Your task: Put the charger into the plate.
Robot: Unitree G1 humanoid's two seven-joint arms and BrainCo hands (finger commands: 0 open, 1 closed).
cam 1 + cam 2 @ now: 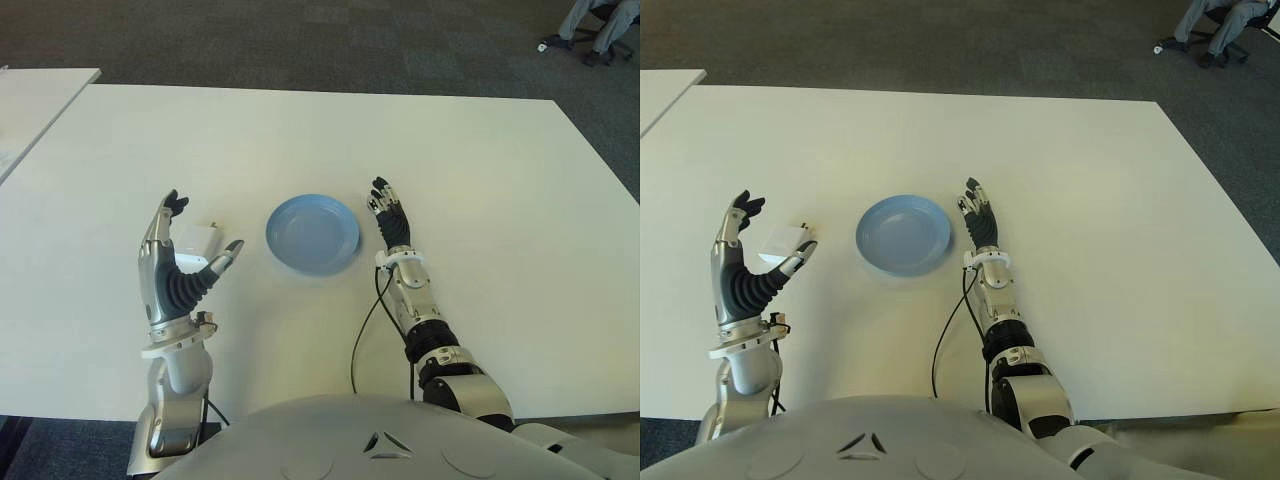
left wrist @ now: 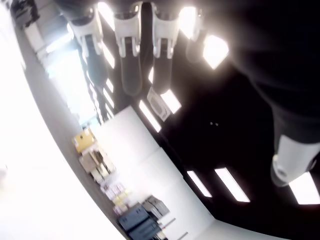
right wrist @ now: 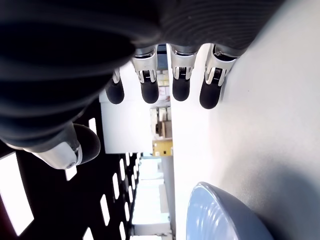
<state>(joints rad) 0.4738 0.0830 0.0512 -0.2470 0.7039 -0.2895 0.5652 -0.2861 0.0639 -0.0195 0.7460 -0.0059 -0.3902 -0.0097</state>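
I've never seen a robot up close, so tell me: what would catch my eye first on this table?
Probably the round blue plate, empty in the middle of the white table. On either side a robot hand is raised with fingers spread: the right hand just beside the plate, the left hand farther off. A small white charger shows between the left hand's thumb and fingers, not gripped.

White table (image 1: 480,180) on dark grey carpet (image 1: 300,40); second white table edge (image 1: 35,100) far left; seated person's legs (image 1: 590,25) top right corner.
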